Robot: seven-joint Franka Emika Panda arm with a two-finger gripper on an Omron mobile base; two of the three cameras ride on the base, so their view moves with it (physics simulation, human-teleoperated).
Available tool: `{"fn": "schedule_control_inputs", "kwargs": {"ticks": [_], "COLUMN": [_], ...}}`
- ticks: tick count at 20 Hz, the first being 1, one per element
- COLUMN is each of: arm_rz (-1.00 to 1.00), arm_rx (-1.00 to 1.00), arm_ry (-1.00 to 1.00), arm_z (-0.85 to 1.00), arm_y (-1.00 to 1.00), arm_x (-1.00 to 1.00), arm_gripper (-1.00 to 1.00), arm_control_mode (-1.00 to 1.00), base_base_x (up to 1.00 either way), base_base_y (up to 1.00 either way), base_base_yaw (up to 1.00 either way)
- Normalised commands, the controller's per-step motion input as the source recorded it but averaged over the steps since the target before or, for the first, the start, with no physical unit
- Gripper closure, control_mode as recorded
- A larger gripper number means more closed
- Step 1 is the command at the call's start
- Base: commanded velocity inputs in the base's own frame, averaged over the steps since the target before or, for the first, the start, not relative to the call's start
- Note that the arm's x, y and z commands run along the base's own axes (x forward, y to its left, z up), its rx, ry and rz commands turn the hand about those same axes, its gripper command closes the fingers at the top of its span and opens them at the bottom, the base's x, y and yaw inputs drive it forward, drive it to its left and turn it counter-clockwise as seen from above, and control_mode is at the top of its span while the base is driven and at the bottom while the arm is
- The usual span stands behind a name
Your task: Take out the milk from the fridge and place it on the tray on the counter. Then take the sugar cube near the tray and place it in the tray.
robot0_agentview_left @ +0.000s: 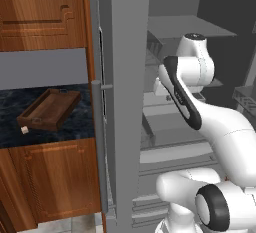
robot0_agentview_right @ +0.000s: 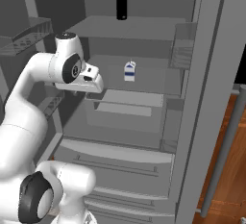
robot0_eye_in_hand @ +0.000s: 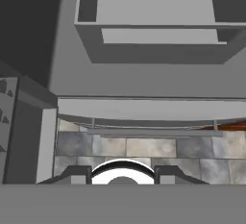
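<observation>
White milk (robot0_agentview_right: 129,71) stands on a fridge (robot0_agentview_right: 144,40) shelf beyond the empty gripper (robot0_eye_in_hand: 123,174), jaws partly apart.

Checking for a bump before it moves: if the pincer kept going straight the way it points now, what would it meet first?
The pincer points down inside the open fridge. Straight on, it would likely first meet the drawer front below it, with tiled floor farther off; depth is unclear.

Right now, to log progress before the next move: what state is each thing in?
Tall grey fridge: door open.
Small white gable-top milk carton: upright on fridge shelf, not held.
Dark brown wooden tray: empty, on counter.
Tiny off-white sugar cube: on counter beside tray.
Black bottle: upright, top shelf.
</observation>
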Motion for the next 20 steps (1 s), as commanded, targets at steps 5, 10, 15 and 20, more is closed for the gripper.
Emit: {"fn": "schedule_control_inputs", "kwargs": {"ticks": [5, 10, 15, 20], "arm_rz": [-0.02, -0.03, 0.00, 0.00], "arm_rx": [0.00, 0.00, 0.05, 0.01], "arm_ry": [-0.02, -0.19, -0.27, -0.29], "arm_z": [0.00, 0.08, 0.32, 0.22], "arm_y": [-0.04, -0.25, -0.59, -0.41], "arm_x": [-0.38, -0.48, -0.13, 0.06], "arm_gripper": [-1.00, -1.00, -1.00, -1.00], "arm_control_mode": [-1.00, -1.00, -1.00, -1.00], "base_base_x": [0.00, 0.00, 0.00, 0.00], "base_base_y": [0.00, 0.00, 0.00, 0.00], "base_base_yaw": [0.00, 0.00, 0.00, 0.00]}}
